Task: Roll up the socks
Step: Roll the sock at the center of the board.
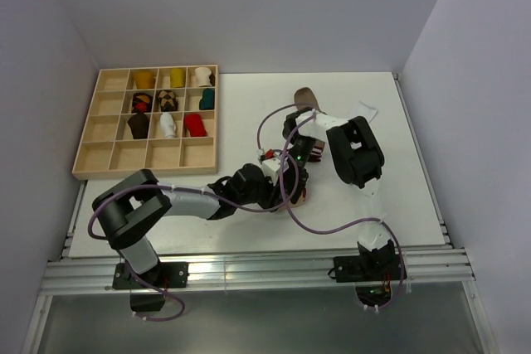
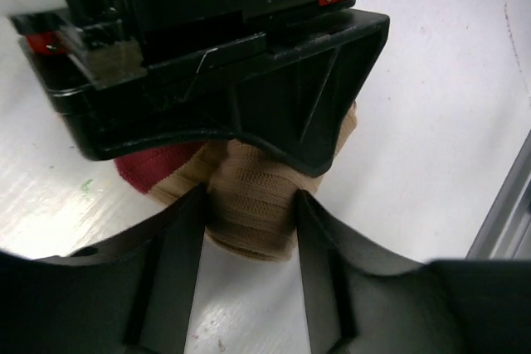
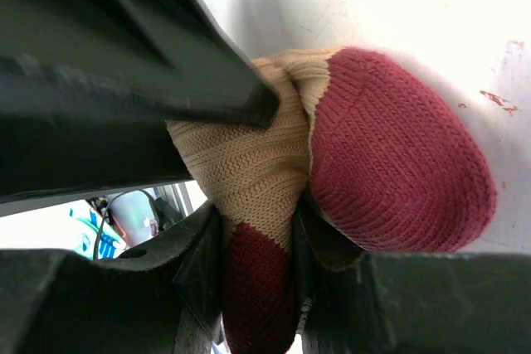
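Note:
A tan sock with maroon patches (image 2: 249,205) lies bunched on the white table, and the right gripper holds it. My left gripper (image 2: 251,234) is closing on its tan ribbed fold, with the right gripper's black body just above. My right gripper (image 3: 259,267) is shut on a tan-and-maroon fold (image 3: 253,205), next to a rounded maroon bulge (image 3: 398,163). In the top view the two grippers meet at mid-table, left (image 1: 286,183) and right (image 1: 300,160), and they hide most of the sock. A second brown sock (image 1: 305,98) lies farther back.
A wooden compartment tray (image 1: 99,155) stands at the back left with several rolled socks in its cells. A small white scrap (image 1: 367,111) lies at the back right. The metal rail (image 1: 249,271) runs along the near table edge.

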You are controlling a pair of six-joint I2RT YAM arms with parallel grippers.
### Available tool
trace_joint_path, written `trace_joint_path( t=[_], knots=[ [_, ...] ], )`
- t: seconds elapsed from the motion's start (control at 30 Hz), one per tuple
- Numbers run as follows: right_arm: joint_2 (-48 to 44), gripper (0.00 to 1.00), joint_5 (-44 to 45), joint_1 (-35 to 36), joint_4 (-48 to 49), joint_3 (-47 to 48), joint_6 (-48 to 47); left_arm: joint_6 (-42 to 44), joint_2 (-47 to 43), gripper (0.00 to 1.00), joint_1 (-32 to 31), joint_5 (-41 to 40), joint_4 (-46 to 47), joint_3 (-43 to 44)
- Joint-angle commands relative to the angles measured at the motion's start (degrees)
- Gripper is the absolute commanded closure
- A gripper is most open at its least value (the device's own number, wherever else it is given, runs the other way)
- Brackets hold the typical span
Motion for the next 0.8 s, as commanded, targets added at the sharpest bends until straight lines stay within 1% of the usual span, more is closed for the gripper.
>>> trace_joint_path(
  t=[0.0,0.03,0.07,0.1,0.13,0.17,0.2,0.23,0.3,0.33,0.4,0.43,0.53,0.57,0.63,0.67,0.7,0.77],
  knots=[
    [0.8,0.83,2.7,-0.1,2.8,-0.1,0.6,-2.2,2.3,0.53,-0.1,0.6,2.8,2.3],
    [0.2,0.77,2.6,-0.2,3.6,-0.7,1.5,-2.8,2.8,0.56,0.0,0.9,2.8,2.6],
    [-0.6,0.74,2.1,-0.2,5.3,-1.3,2.1,-3.3,3.7,0.59,0.0,1.3,2.8,2.7],
    [-2.0,0.7,1.5,-0.3,5.8,-2.4,2.2,-4.4,4.1,0.71,0.1,1.7,2.9,2.5],
    [-2.7,0.63,1.0,-0.4,5.9,-2.9,2.2,-5.0,4.5,0.78,0.1,2.2,3.2,2.2],
    [-3.5,0.6,0.4,-0.8,7.2,-3.2,2.6,-5.6,5.1,0.84,0.3,2.5,3.4,2.0],
    [-5.4,0.57,-0.6,-0.9,8.0,-3.8,3.1,-6.6,5.4,0.95,0.5,3.1,3.8,1.6],
    [-6.4,0.52,-1.3,-1.2,8.7,-5.0,3.8,-7.2,5.6,0.98,0.8,4.5,4.0,1.0],
    [-10.2,0.5,-2.9,-2.5,11.4,-6.0,4.8,-9.4,6.3,1.0,2.4,5.8,3.9,0.7],
    [-11.5,0.47,-3.2,-3.3,12.4,-7.0,6.2,-10.1,6.4,1.0,3.2,8.1,3.7,0.5],
    [-15.7,0.46,-4.1,-5.7,15.2,-8.9,6.8,-12.4,6.8,1.0,5.7,9.5,3.2,0.3],
    [-17.2,0.44,-4.8,-6.7,16.6,-9.8,8.3,-12.8,7.2,1.0,6.5,11.8,2.4,0.4],
    [-23.0,0.43,-4.5,-10.1,21.9,-13.7,9.8,-13.6,8.3,1.0,8.3,13.9,-1.6,2.6],
    [-24.5,0.43,-4.3,-10.7,25.4,-15.2,10.1,-13.9,9.1,1.0,9.1,15.9,-3.7,3.1],
    [-29.9,0.42,-3.1,-12.3,29.3,-20.2,11.4,-15.1,10.0,1.0,9.9,17.8,-6.1,5.0],
    [-31.9,0.42,-2.7,-12.5,32.8,-22.0,11.5,-15.6,10.9,1.0,10.7,19.7,-7.4,5.4],
    [-36.0,0.42,-2.1,-12.6,34.7,-25.8,11.4,-16.7,11.4,1.0,11.2,22.1,-8.7,6.1],
    [-41.1,0.38,-0.9,-12.6,41.1,-30.2,11.8,-18.2,12.6,1.0,12.6,24.3,-10.7,7.7]
  ],
)
